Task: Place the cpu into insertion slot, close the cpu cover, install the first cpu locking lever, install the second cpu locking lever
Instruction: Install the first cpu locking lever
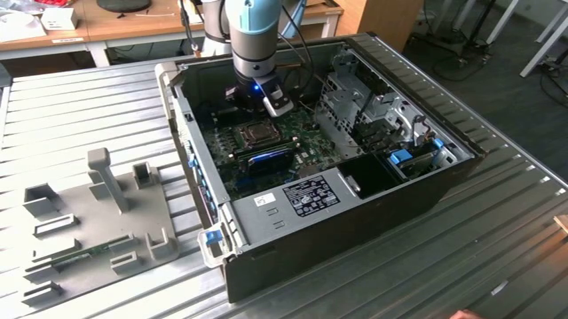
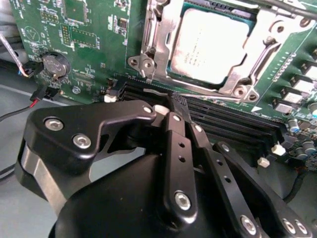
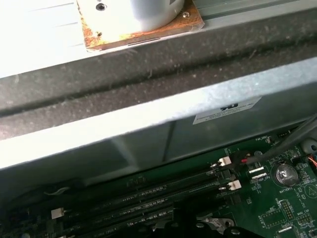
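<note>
— Jaws shut or gripping?
— Shut, empty, above the memory slots.
— Cpu?
— In the slot, cover down around it, inside the case mid-worktop.
— Hidden?
— Arm covers the board's far edge.

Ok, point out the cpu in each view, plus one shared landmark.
Exterior view: cpu mid-board inside the open case.
Second wrist view: cpu framed by the cpu cover, beyond the memory slots.
First wrist view: case wall and memory slots.
Shared: green circuit board.
</note>
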### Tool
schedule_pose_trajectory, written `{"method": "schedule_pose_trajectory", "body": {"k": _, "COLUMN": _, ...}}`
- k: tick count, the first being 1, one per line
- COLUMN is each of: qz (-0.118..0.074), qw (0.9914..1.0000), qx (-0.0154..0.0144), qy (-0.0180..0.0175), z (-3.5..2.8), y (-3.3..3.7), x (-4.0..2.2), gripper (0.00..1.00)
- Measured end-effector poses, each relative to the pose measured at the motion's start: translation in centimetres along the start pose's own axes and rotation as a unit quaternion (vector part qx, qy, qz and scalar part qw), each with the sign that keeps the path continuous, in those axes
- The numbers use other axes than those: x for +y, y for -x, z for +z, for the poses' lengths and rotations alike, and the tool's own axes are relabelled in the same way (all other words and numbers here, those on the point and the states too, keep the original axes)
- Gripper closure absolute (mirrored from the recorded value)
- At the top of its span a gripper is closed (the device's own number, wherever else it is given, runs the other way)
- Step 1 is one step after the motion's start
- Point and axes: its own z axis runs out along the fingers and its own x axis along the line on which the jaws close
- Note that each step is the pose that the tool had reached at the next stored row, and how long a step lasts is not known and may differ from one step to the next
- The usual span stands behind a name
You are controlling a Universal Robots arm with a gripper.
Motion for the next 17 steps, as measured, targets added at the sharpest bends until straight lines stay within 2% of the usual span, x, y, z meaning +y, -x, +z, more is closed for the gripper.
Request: {"method": "schedule_pose_trajectory", "body": {"k": 17, "qz": 0.0, "qw": 1.0, "qx": -0.0007, "qy": -0.0016, "z": 0.17, "y": -0.01, "x": -0.05, "gripper": 0.9}}
